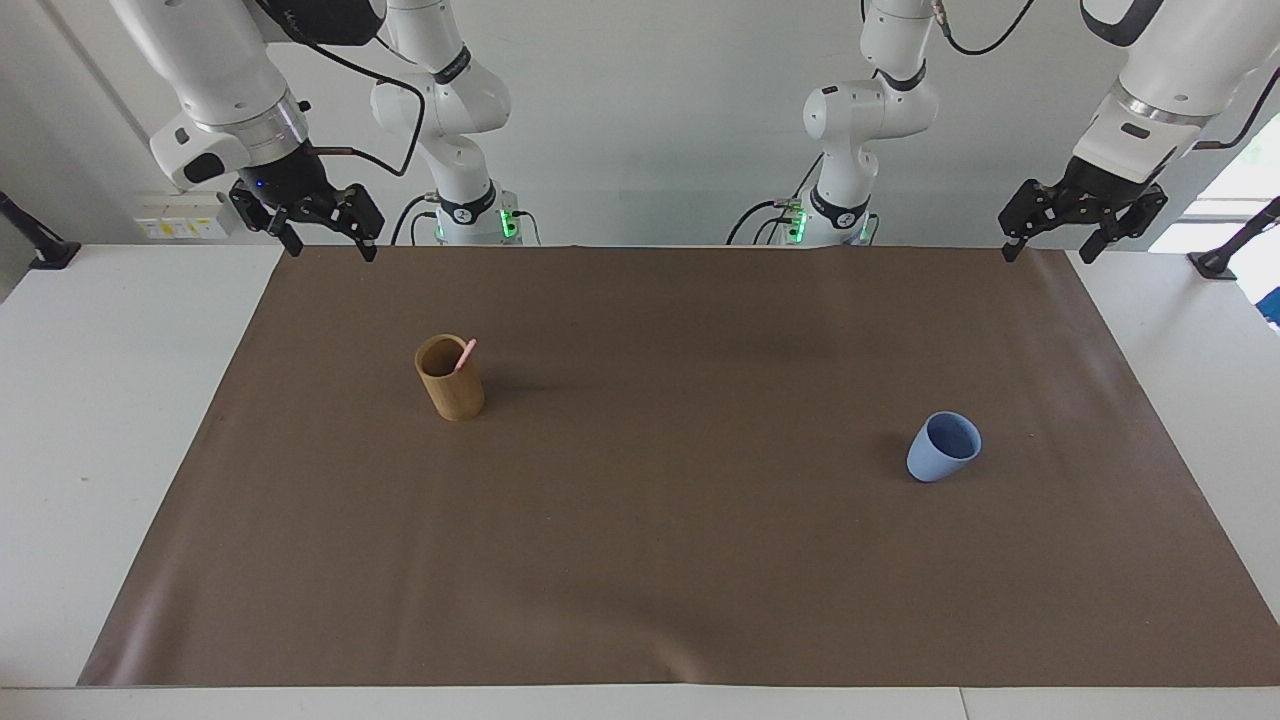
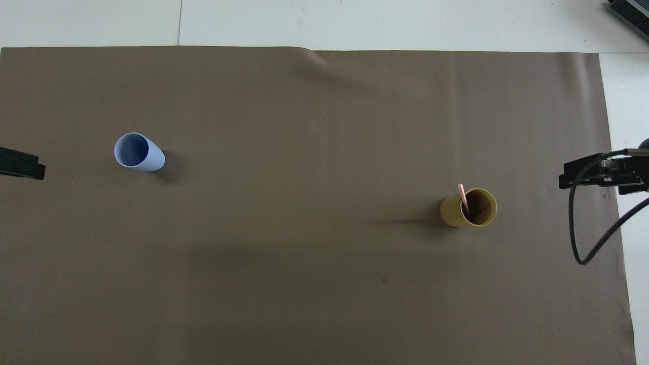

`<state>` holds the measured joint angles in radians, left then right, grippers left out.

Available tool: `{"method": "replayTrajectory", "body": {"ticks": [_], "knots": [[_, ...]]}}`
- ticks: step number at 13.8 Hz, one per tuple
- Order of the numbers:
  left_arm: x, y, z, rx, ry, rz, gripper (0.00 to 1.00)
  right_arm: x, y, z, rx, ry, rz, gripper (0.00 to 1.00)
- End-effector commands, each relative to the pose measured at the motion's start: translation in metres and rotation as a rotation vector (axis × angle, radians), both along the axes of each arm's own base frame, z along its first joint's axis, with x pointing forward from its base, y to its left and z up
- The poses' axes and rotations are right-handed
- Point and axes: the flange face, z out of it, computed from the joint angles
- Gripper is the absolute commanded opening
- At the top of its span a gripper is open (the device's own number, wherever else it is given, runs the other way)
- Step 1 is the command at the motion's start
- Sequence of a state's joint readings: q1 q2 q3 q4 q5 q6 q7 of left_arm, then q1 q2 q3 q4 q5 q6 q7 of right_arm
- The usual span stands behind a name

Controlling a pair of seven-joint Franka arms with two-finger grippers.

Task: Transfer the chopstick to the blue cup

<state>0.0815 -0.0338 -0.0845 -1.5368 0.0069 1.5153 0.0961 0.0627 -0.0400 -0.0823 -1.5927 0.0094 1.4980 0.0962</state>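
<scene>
A pale-pink chopstick (image 1: 465, 355) stands tilted in the tan bamboo-coloured cup (image 1: 450, 378), toward the right arm's end of the brown mat; it also shows in the overhead view (image 2: 462, 195), leaning on that cup's (image 2: 469, 208) rim. The blue cup (image 1: 943, 447) stands upright and empty toward the left arm's end, a little farther from the robots; it also shows from above (image 2: 138, 151). My right gripper (image 1: 333, 243) hangs open and empty over the mat's edge at its own end (image 2: 603, 172). My left gripper (image 1: 1050, 250) hangs open and empty over the mat's edge at its end (image 2: 20, 163).
The brown mat (image 1: 650, 560) covers most of the white table (image 1: 110, 420). Both arms' bases stand at the robots' edge of the table. A black cable (image 2: 583, 243) hangs from the right gripper.
</scene>
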Motion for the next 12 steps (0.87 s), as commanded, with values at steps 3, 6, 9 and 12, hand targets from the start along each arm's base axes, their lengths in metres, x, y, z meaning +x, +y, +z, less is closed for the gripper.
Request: {"method": "replayTrajectory", "body": {"ticks": [3, 6, 9, 12], "knots": [[-0.004, -0.002, 0.004, -0.010, 0.000, 0.000, 1.00, -0.003, -0.003, 0.001, -0.015, -0.004, -0.012, 1.00], [-0.005, -0.011, 0.002, -0.011, 0.013, -0.011, 1.00, -0.003, -0.003, 0.001, -0.015, -0.004, -0.012, 1.00], [-0.008, -0.013, 0.001, -0.010, 0.025, -0.012, 1.00, -0.003, -0.003, 0.001, -0.015, -0.004, -0.012, 1.00], [-0.007, -0.011, 0.001, -0.011, 0.014, -0.012, 1.00, -0.003, -0.003, 0.001, -0.015, -0.004, -0.012, 1.00]]}}
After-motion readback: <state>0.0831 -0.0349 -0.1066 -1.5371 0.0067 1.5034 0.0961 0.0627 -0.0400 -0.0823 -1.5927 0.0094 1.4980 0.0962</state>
